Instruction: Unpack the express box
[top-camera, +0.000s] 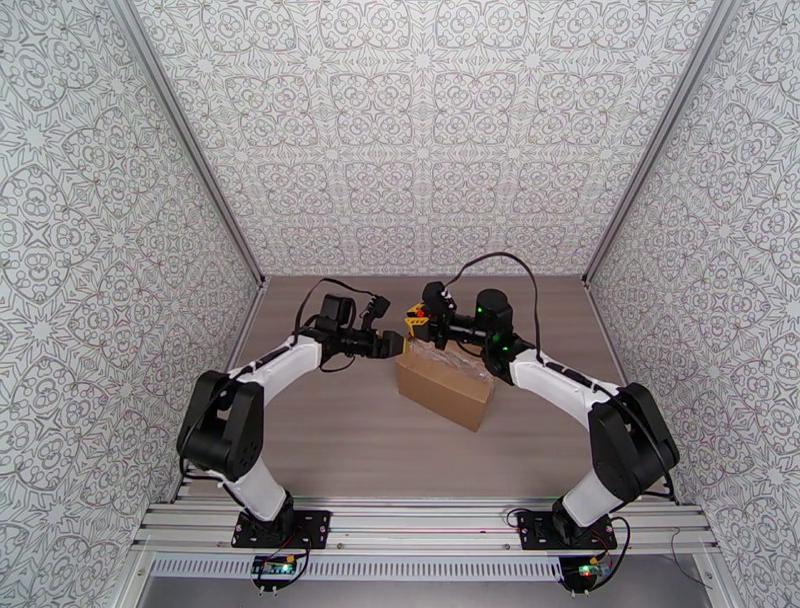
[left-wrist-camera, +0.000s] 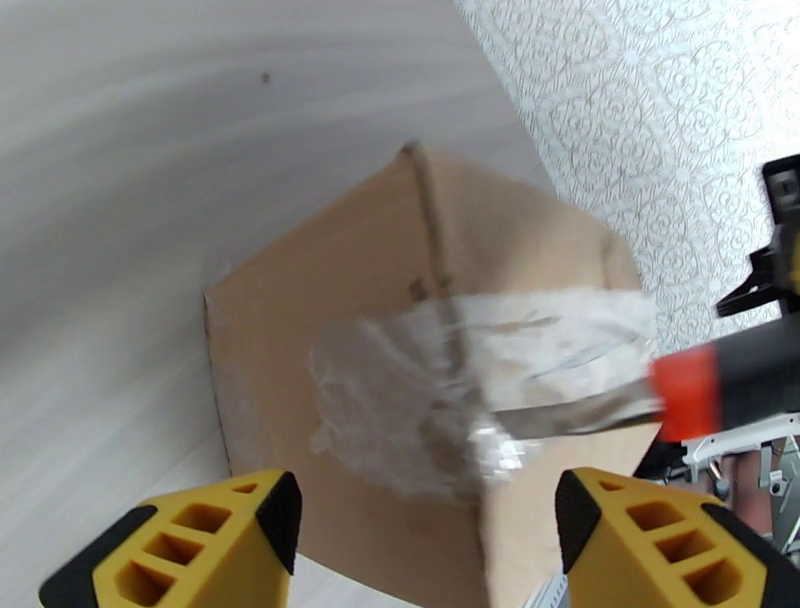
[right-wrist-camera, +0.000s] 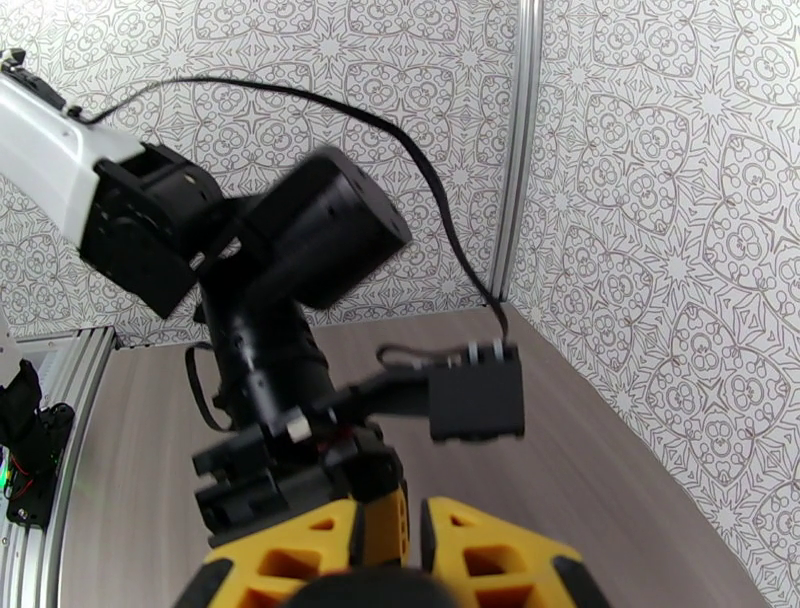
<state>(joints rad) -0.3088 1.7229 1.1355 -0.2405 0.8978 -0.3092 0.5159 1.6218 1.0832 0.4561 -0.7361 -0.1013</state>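
A small brown cardboard box (top-camera: 445, 385) sits mid-way along the worktop (top-camera: 330, 450), about halfway between its far and near edges. It looks light and stiff, but its clear tape (left-wrist-camera: 450, 390) looks slippery, so hold the bare sides. The left gripper (left-wrist-camera: 428, 515) has its jaws apart at the taped end. The right gripper (right-wrist-camera: 413, 530) is clamped on a red-and-black knife (left-wrist-camera: 720, 385).

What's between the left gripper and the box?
Nothing: in the left wrist view the left gripper stands open right at the taped corner of the box, with the knife blade on it.
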